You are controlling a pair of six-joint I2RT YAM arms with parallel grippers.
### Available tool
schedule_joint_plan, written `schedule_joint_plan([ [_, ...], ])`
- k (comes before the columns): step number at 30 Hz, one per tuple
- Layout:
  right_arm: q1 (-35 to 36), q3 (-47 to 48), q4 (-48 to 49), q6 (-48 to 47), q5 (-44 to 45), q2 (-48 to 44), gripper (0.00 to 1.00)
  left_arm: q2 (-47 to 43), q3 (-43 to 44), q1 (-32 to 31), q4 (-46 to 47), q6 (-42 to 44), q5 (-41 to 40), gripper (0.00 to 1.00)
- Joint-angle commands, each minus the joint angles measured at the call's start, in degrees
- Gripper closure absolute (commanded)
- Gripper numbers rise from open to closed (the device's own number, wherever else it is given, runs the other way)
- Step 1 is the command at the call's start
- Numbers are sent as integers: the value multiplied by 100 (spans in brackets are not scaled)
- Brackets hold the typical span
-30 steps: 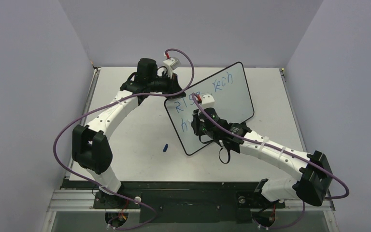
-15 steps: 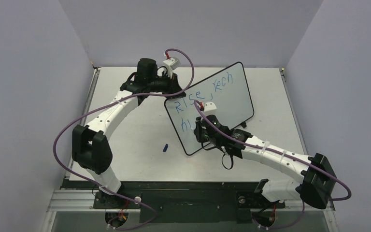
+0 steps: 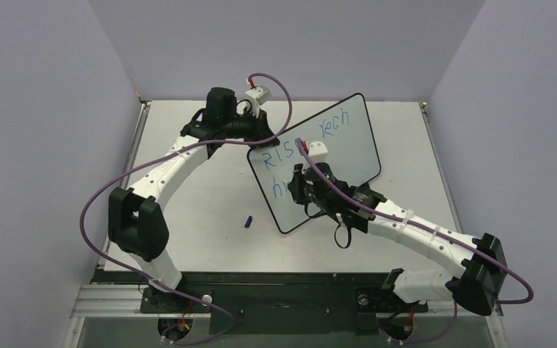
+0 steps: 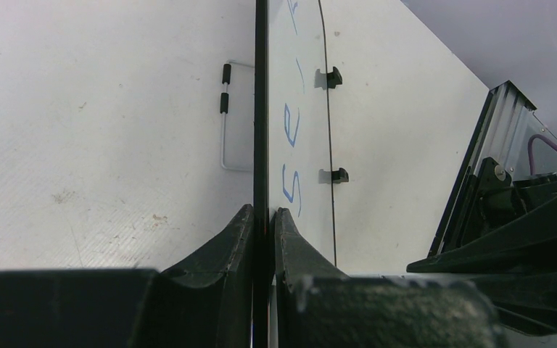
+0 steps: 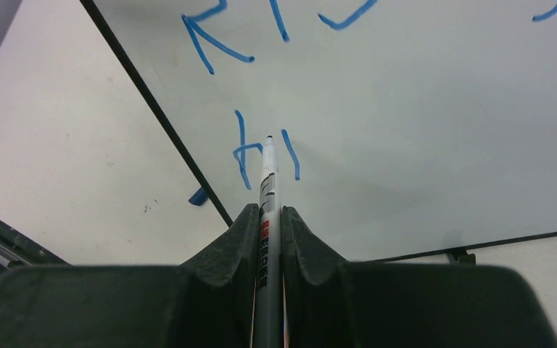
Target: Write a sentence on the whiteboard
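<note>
One black-framed glossy white whiteboard [image 3: 348,148], edge pinched by left end effector [image 4: 263,217]; right end effector [image 5: 267,212] clamps one white marker [image 5: 268,181], tip at the blue sentence [image 5: 210,43].

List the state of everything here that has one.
whiteboard: tilted up, edge clamped.
sentence: unfinished, second line barely begun.
marker: uncapped, gripped, tip at second line.
cap: off, lying on table.
left end effector: shut on whiteboard.
right end effector: shut on marker.

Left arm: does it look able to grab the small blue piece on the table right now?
Probably not: the left fingers are shut on the whiteboard edge, so they're occupied. The blue piece itself lies uncovered on the table.
</note>
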Motion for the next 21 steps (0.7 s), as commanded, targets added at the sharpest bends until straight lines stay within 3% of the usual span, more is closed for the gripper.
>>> schedule_joint_plan([
  [1,18,465,174,-153,103,23,100,-356,63,16,503,358,-130,100],
  [11,-114,753,277,-178,86,447,100,-367,55,15,503,365,-127,100],
  [21,-210,328,329,-75,59,476,100,-350,76,16,503,365,-130,100],
])
